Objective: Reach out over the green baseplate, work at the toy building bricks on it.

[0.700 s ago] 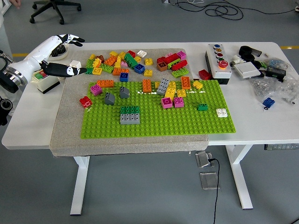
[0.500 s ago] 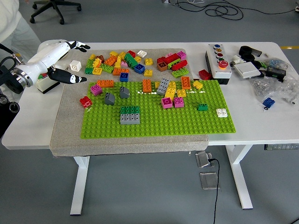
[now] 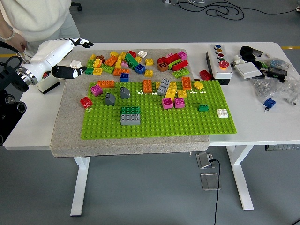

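Desk (image 3: 262,126) white, on grey floor, carries a grey mat (image 3: 70,126) with the green baseplate (image 3: 159,123) on it; toy building bricks (image 3: 136,63) lie across its far part and behind it. The left hand (image 3: 65,56), fingers spread and empty, hovers at the mat's far-left corner. A person (image 3: 37,16) now stands behind it, and the hand has drawn slightly back.
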